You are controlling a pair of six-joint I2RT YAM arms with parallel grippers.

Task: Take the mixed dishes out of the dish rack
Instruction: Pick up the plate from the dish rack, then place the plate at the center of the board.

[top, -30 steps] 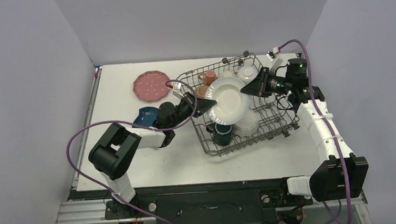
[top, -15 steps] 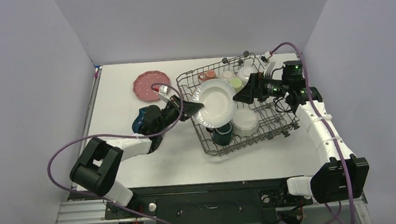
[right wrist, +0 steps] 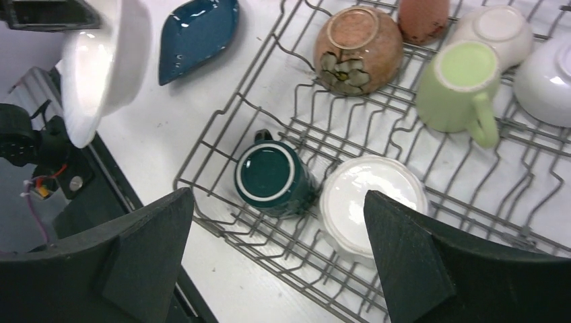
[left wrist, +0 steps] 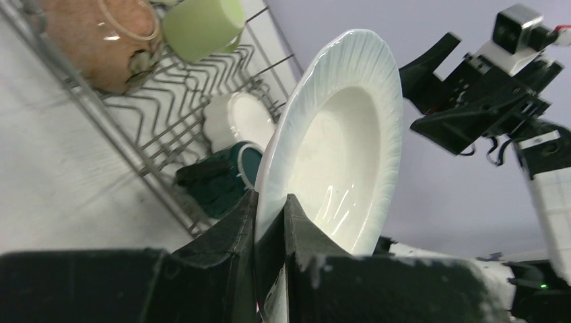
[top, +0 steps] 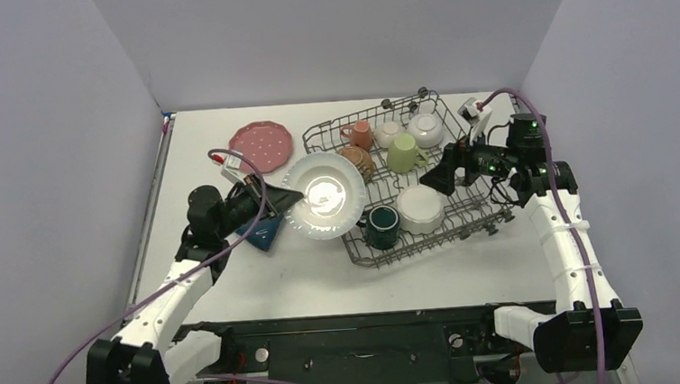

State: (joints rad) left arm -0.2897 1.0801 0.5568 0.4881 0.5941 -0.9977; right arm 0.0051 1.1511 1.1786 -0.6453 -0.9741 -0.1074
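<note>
white plate (top: 323, 196) tilted (at rack (top: 472, 197) edge)

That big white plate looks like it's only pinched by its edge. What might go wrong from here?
1. The left hand grips the white plate only at its rim, so it may slip or swing loose.
2. The dark blue leaf-shaped dish lies right by that hand; setting the plate down there might knock the two together.

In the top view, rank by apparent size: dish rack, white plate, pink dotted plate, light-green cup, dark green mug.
1. dish rack
2. white plate, held off the table and nearer the camera, so its lead may be overstated
3. pink dotted plate
4. light-green cup and dark green mug: they look alike, so unranked
</note>
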